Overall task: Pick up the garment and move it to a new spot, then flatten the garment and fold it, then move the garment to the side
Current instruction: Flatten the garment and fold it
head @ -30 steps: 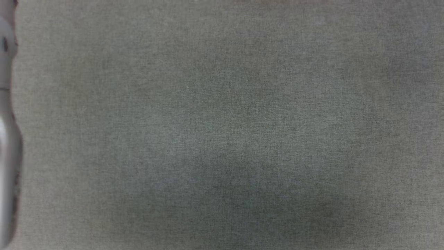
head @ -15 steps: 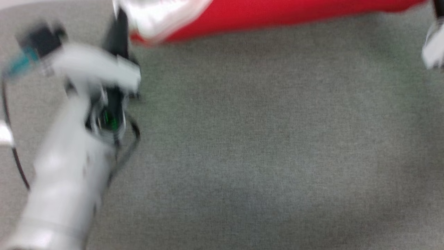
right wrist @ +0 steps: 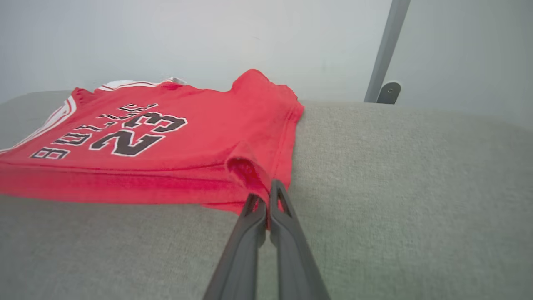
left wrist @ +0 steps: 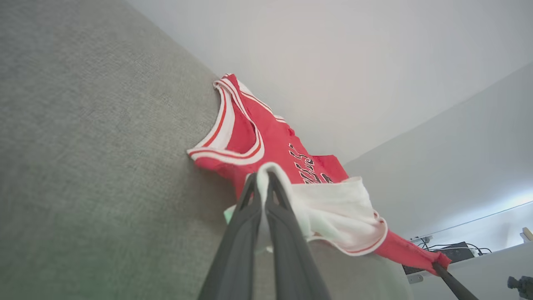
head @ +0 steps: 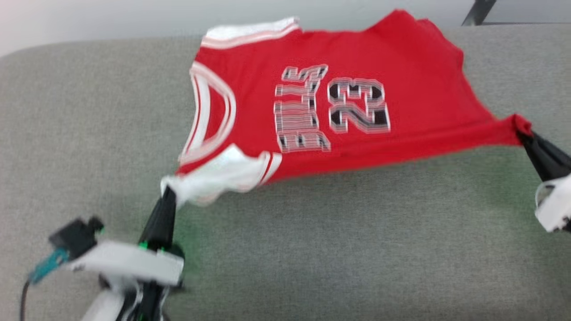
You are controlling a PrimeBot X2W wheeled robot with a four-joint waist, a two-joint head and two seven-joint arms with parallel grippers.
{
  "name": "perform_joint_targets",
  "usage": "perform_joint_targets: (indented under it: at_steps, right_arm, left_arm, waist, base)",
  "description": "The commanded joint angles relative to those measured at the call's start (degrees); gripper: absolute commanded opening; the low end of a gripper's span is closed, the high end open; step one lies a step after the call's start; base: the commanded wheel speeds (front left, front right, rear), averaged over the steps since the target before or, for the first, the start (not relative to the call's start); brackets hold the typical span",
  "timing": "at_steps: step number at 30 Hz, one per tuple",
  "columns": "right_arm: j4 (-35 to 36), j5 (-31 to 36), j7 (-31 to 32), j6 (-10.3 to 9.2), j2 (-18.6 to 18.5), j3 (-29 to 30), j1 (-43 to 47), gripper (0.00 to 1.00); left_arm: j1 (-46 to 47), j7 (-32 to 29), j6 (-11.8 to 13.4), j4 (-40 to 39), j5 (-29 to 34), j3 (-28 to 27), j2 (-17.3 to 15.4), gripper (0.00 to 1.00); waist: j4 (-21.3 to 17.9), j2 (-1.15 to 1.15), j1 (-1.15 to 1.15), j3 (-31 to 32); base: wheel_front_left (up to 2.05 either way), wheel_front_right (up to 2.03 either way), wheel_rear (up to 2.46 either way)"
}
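Note:
The garment is a small red shirt with white sleeves, striped trim and a black-and-white "23" print, stretched sideways over the grey cloth surface, print facing up. My left gripper is shut on the near white sleeve at the collar end. My right gripper is shut on a red hem corner at the other end. The shirt's near edge is pulled taut between the two grips and its far edge lies near the surface's back edge.
The grey cloth surface ends in a rounded back edge against a pale wall. A grey metal leg stands behind at the right. A dark box with cables sits far off in the left wrist view.
The head camera has swung up from bare grey cloth, so the whole shirt and both grippers have come into view; the earlier frames are blurred by that motion.

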State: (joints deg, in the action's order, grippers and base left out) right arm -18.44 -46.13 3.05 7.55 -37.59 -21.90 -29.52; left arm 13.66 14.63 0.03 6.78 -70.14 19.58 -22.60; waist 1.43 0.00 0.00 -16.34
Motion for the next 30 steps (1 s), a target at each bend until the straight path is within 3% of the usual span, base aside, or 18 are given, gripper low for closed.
perform_joint_targets:
  at_steps: [1,6,12,19,30]
  right_arm:
    - [0.7,0.2,0.4,-0.13,-0.3,1.3,1.5,0.0]
    - [10.4,3.7,5.6,-0.16,0.8,11.6,12.6,0.0]
    - [24.0,8.6,14.0,-0.15,5.9,23.2,23.7,0.0]
    - [30.2,12.7,22.8,-0.12,11.1,25.6,23.0,0.0]
    - [23.1,14.6,26.7,-0.12,11.6,25.5,13.3,0.0]
  left_arm:
    - [-1.4,0.3,0.8,-0.9,0.8,-0.7,-1.2,0.0]
    - [-12.1,0.6,5.9,-12.7,1.6,-2.8,-2.6,0.0]
    - [-19.0,0.5,9.8,-23.1,3.0,-4.0,-3.4,0.0]
    - [-12.4,-1.7,9.9,-20.7,5.3,-2.0,-3.6,0.0]
    - [2.8,-2.0,7.8,-8.8,11.0,1.6,-1.2,0.0]
  waist:
    - [-0.7,0.0,0.0,0.7]
    - [-0.9,0.0,0.0,1.0]
    - [-0.6,0.0,0.0,0.1]
    - [-0.3,0.0,0.0,-1.6]
    - [0.9,0.0,0.0,-5.1]
  base:
    - [0.0,0.0,0.0]
    - [0.0,0.0,0.0]
    - [0.0,0.0,0.0]
    - [0.0,0.0,0.0]
    - [0.0,0.0,0.0]
